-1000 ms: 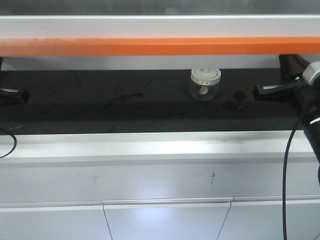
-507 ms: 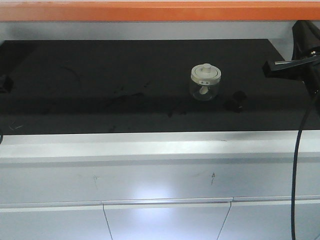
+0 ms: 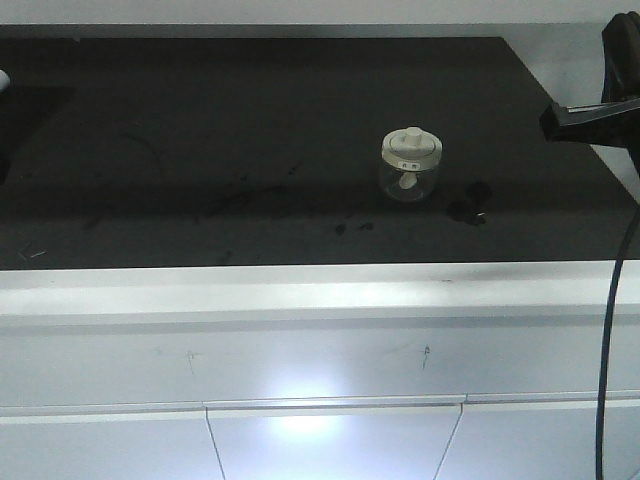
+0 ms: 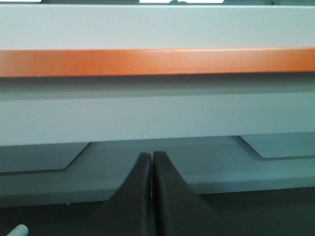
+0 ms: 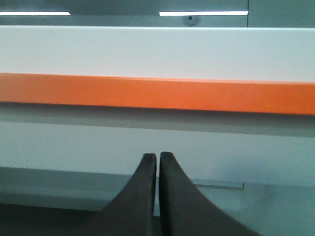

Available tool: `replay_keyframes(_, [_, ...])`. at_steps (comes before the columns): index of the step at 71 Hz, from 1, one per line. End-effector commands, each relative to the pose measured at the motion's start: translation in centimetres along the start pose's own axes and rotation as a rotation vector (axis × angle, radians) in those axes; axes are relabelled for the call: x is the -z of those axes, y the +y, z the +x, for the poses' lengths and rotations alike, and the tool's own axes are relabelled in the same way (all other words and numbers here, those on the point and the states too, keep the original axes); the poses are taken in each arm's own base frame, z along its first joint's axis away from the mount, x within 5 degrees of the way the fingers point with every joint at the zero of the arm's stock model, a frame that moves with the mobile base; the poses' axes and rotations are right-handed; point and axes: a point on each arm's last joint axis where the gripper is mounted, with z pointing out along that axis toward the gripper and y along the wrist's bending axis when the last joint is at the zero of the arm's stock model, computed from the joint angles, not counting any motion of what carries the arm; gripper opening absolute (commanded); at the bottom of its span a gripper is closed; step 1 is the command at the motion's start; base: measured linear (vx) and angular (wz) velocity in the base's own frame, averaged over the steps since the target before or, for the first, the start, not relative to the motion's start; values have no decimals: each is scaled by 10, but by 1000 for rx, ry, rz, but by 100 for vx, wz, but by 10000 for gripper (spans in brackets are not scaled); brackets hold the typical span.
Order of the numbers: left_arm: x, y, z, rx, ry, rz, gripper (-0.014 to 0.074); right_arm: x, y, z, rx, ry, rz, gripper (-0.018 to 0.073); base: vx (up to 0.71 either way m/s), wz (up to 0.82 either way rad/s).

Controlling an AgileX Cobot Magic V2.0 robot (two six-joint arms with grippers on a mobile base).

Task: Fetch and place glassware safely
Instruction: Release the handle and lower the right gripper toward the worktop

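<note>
Exterior front-facing view: glass jar (image 3: 410, 182) stands upright on the black mat (image 3: 200, 130), right of centre, roughly midway between the mat's back and front edges. Cream-white lid (image 3: 411, 148) sits on top, knob in the middle, small dark marks on the rim facing the camera. Something pale shows through the glass; cannot tell what. Nothing touches the jar.

A few small dark bits (image 3: 468, 206) lie on the mat just beside the jar, to its right. Faint scuffs mark the mat to its left.

Right gripper (image 3: 552, 120) enters at the frame's right edge, over the mat's right border, tips pointing left, well apart from the jar. A black cable (image 3: 612, 350) hangs below it across the white cabinet front (image 3: 320, 340).

Right wrist view: the dark fingers (image 5: 142, 196) are drawn together, only a hairline slit between them, nothing pinched. An orange stripe (image 5: 157, 93) runs across a pale panel beyond.

Left wrist view: left gripper (image 4: 150, 157) has its jaws pressed flat against each other, empty. An orange stripe crosses the background here as well.
</note>
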Motion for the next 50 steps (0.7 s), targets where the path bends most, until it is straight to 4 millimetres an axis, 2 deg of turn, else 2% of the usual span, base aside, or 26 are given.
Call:
replay_keyframes(1, [0, 1, -21, 12, -86, -4, -7, 0, -1, -25, 13, -89, -5, -4, 0, 0])
replay_keyframes(15, [11, -1, -26, -13, 21, 12, -7, 8, -1, -27, -16, 64, -20, -4, 0, 0])
replay_keyframes(28, [28, -1, -30, -9, 177, 14, -7, 19, 1, -32, -1, 175, -52, -4, 0, 0])
replay_keyframes(36, [41, 0, -39, 4, 211, 5, -7, 26, 1, -39, 7, 195, -56, -4, 0, 0])
replay_keyframes(43, [52, 0, -48, 1, 218, -1, -7, 38, 1, -40, -19, 192, -54, -4, 0, 0])
replay_keyframes(50, [65, 1, -52, -12, 265, -7, -7, 57, 2, -28, -35, 229, -62, -4, 0, 0])
